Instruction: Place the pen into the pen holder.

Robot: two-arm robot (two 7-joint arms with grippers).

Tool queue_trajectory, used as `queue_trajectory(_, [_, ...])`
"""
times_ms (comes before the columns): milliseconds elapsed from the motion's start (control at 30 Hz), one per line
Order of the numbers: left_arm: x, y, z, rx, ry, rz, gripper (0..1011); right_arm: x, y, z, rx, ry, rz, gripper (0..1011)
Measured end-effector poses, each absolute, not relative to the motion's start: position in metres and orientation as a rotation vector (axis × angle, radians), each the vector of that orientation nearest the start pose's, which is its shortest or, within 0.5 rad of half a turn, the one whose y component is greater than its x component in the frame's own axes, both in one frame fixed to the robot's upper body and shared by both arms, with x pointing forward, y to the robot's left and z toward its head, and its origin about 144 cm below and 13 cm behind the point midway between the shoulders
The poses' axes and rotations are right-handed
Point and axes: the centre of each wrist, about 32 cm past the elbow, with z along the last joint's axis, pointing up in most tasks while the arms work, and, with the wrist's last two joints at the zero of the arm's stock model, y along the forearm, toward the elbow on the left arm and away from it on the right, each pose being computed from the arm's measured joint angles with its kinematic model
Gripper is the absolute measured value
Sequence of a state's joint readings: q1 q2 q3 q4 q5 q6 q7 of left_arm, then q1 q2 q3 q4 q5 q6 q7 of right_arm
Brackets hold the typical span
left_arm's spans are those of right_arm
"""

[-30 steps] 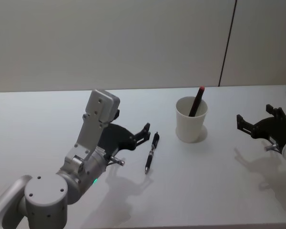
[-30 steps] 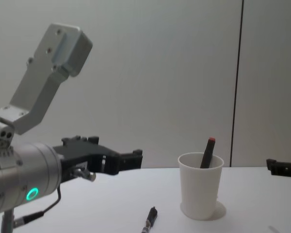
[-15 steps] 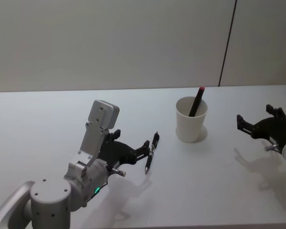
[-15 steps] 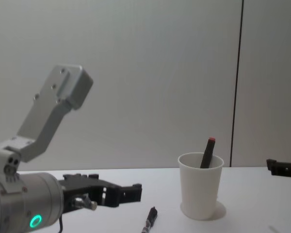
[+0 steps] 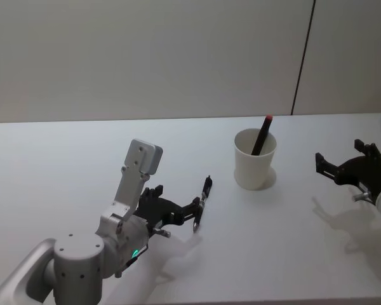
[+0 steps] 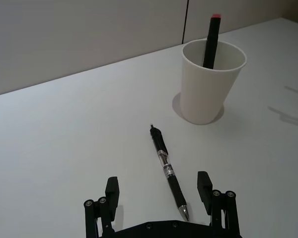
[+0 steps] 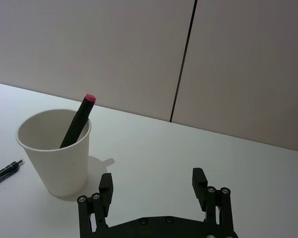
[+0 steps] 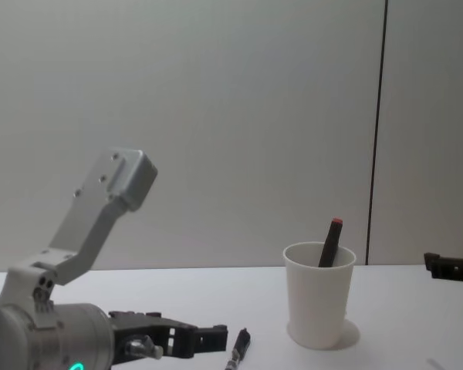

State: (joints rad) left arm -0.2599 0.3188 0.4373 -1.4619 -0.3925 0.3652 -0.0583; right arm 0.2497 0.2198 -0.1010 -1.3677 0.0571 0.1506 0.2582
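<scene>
Lower now, the left gripper point(image 6: 158, 186) hangs spread astride the pen point(image 6: 166, 166) lying on the table point(image 6: 64, 139) near the pen holder point(image 6: 208, 84), probably poised to pinch next, while the right gripper point(image 7: 152, 186) idles aside, also spread.

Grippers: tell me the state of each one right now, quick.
Left gripper: open, empty, straddling the pen.
Right gripper: open, holding nothing.

White table point(image 5: 63, 159), 2 things on it. Pen point(image 6: 168, 168) lies flat, tip end btwn the spread fingers of left gripper point(image 6: 157, 187), rest pointing away from it. Cup point(image 6: 208, 82) stands upright farther out, past pen's far end.
</scene>
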Motion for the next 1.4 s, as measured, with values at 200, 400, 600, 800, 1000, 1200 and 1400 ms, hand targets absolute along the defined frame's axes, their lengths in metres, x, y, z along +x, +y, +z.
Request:
queue_trajectory(200, [0.516,0.198,1.162,0.335,0.240,1.130,1003,0.529,-0.275,1.168,-0.231,-0.021,-1.271,1001])
queue_trajectory(400, [0.524,0.194,1.159,0.370,0.249,1.135,1003,0.529,-0.275,1.168,-0.231,-0.021,-1.271,1001])
queue_trajectory(600, [0.532,0.188,1.156,0.409,0.257,1.137,1003,0.529,-0.275,1.168,-0.231,-0.021,-1.271,1001])
queue_trajectory(800, [0.539,0.182,1.153,0.444,0.262,1.131,1003,0.529,-0.275,1.168,-0.231,-0.021,-1.271,1001])
queue_trajectory(1000, [0.544,0.178,1.151,0.465,0.264,1.123,1003,0.529,-0.275,1.168,-0.231,-0.021,-1.271,1001])
queue_trajectory(1200, [0.548,0.173,1.151,0.484,0.263,1.111,1003,0.529,-0.275,1.168,-0.231,-0.021,-1.271,1001])
queue_trajectory(1400, [0.552,0.169,1.151,0.495,0.264,1.102,1003,0.529,-0.275,1.168,-0.231,-0.021,-1.271,1001])
